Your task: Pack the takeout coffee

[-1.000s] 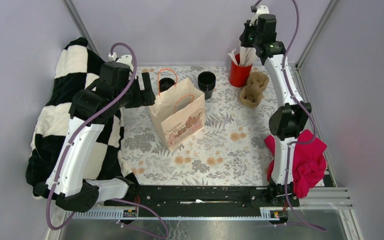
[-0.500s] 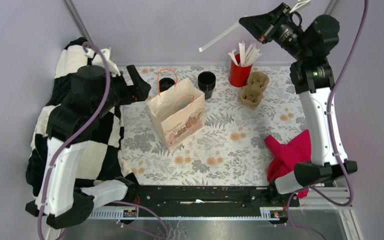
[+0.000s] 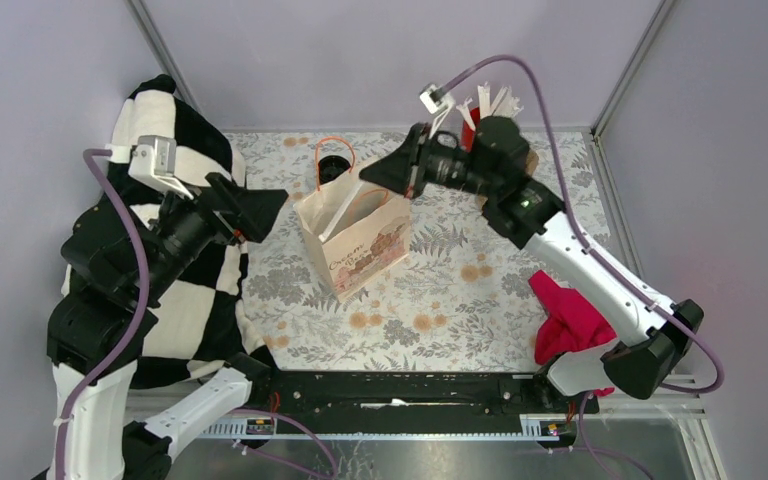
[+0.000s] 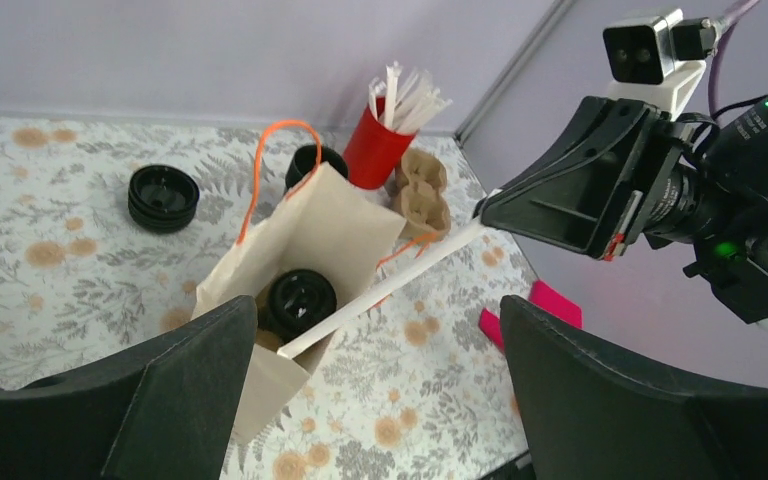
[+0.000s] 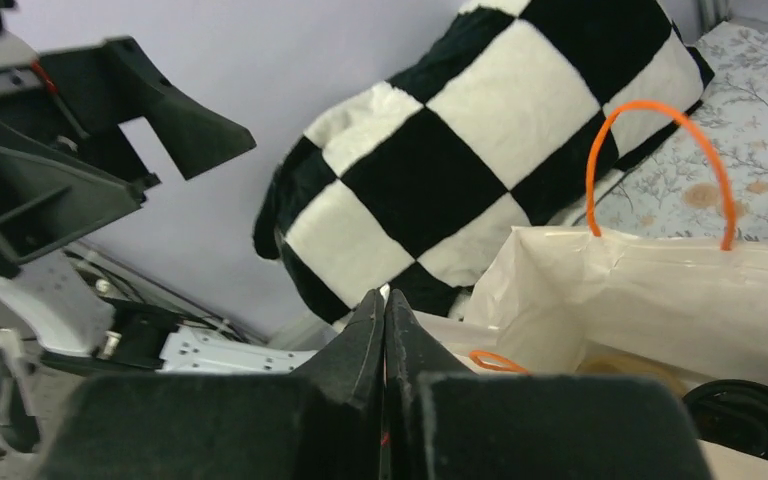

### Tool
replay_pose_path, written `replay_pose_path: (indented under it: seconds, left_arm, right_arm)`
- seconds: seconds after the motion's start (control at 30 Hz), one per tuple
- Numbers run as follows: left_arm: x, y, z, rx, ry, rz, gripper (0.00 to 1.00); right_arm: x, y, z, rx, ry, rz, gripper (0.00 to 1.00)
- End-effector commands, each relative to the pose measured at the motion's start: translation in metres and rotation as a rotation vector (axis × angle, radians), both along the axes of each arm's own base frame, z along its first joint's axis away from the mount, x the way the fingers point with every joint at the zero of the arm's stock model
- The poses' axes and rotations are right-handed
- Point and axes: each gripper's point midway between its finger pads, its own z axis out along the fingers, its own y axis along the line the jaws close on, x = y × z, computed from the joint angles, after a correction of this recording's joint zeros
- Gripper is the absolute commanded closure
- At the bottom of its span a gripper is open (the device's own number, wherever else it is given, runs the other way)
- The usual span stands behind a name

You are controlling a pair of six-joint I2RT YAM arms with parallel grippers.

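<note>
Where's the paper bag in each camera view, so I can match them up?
Top external: the paper bag stands mid-table, slightly left of centre.
Left wrist: paper bag centre-left, seen from above, mouth open.
Right wrist: paper bag at the right edge, lower half.
Shared landmark: its orange handle, visible in all three.

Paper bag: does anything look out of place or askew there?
Yes: a long white stick, pinched in the right gripper, slants into the open mouth of the tan paper bag, its lower end beside the black lidded cup inside. The bag stands upright; no spill shows.
</note>
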Motion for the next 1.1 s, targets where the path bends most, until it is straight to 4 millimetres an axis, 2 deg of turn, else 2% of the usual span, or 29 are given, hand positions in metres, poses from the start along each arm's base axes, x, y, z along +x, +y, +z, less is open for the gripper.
replay_pose_path:
  seconds: [0.0,0.13,0.17,0.2,0.23,0.27,0.33,0.37,0.4,0.5,0.57,0.7,0.8,0.97,1.07]
  left_arm:
    - [-0.016,-0.005,0.000,-0.023,-0.040,-0.064,0.05]
    - [-0.024,0.001,-0.008,-0.035,-0.043,-0.049,0.05]
    - [-0.024,0.001,-0.012,-0.038,-0.036,-0.052,0.05]
    - [-0.025,0.001,-0.014,-0.041,-0.035,-0.054,0.05]
    - [-0.026,0.001,-0.016,-0.042,-0.036,-0.054,0.05]
    - [-0.026,0.002,-0.017,-0.043,-0.039,-0.052,0.05]
    - [-0.027,0.004,-0.017,-0.036,-0.045,-0.043,0.05]
    - [-0.028,0.006,-0.017,-0.030,-0.047,-0.036,0.05]
    - [-0.028,0.008,-0.015,-0.026,-0.053,-0.028,0.05]
    - [-0.031,0.016,-0.006,-0.004,-0.076,0.000,0.05]
    - [-0.032,0.022,0.002,0.016,-0.095,0.026,0.04]
    - [-0.031,0.035,0.019,0.061,-0.139,0.083,0.03]
    - [-0.029,0.044,0.030,0.095,-0.162,0.125,0.02]
    - [-0.026,0.054,0.045,0.111,-0.201,0.177,0.01]
    - [-0.022,0.052,0.050,0.114,-0.212,0.180,0.01]
  right_arm:
    - [0.006,0.012,-0.012,-0.081,-0.206,-0.117,1.00]
    - [0.010,0.033,-0.038,-0.119,-0.176,-0.068,1.00]
    - [0.007,0.040,-0.040,-0.127,-0.171,-0.046,0.92]
    - [0.004,0.048,-0.044,-0.138,-0.165,-0.022,0.78]
    - [0.003,0.052,-0.045,-0.152,-0.164,-0.008,0.55]
    - [0.004,0.051,-0.045,-0.173,-0.165,-0.011,0.39]
    - [0.012,0.038,-0.040,-0.228,-0.193,-0.089,0.21]
    - [0.017,0.028,-0.033,-0.253,-0.214,-0.144,0.14]
    - [0.023,0.014,-0.024,-0.281,-0.252,-0.212,0.03]
    - [0.032,-0.039,0.000,-0.348,-0.263,-0.444,0.00]
    - [0.031,-0.081,0.017,-0.366,-0.237,-0.605,0.00]
    - [0.003,-0.153,0.044,-0.399,-0.256,-0.766,0.00]
    - [-0.024,-0.207,0.069,-0.304,-0.253,-0.895,0.00]
    - [-0.073,-0.255,0.107,-0.106,-0.316,-0.913,0.00]
    - [-0.088,-0.272,0.118,-0.028,-0.321,-0.927,0.00]
